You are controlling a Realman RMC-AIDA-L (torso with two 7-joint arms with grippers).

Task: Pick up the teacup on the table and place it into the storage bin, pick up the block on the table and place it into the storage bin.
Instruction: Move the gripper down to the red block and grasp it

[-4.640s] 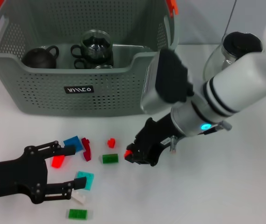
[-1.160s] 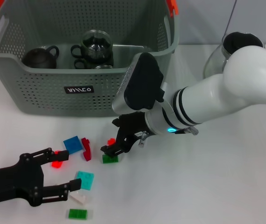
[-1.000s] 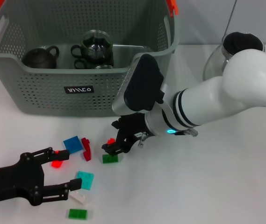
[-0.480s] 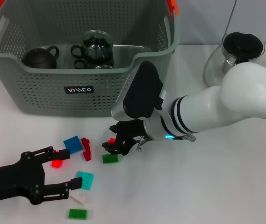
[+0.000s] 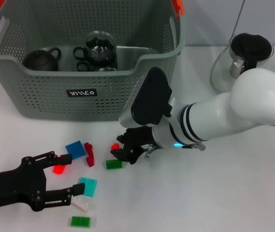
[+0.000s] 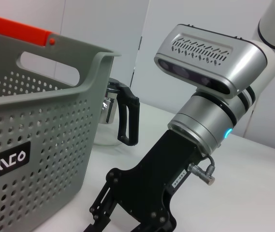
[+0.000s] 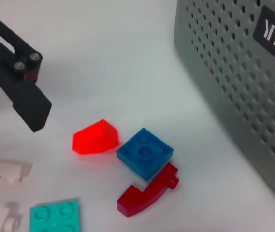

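Note:
The grey-green storage bin (image 5: 79, 87) stands at the back left, with a dark teapot (image 5: 39, 59) and glass teacups (image 5: 98, 48) inside it. Several small blocks lie on the table in front of it. My right gripper (image 5: 119, 153) is low over a small red block (image 5: 114, 146) and a green block (image 5: 113, 164), fingers apart and holding nothing. In the left wrist view the right gripper (image 6: 123, 224) also shows its fingers spread. My left gripper (image 5: 74, 175) rests open at the front left, next to a bright red wedge (image 5: 59, 168) and a teal plate (image 5: 87, 186).
A glass pitcher (image 5: 243, 53) with a black lid stands at the back right. A blue block (image 7: 144, 152) and a dark red curved piece (image 7: 147, 195) lie close to the bin wall (image 7: 243, 96), and white pieces lie near the teal plate. A green plate (image 5: 80, 221) sits near the front edge.
My right gripper carried a red block 4.6 s ago. Since then it has swung left and settled low over the small red and green blocks. The left arm has hardly moved.

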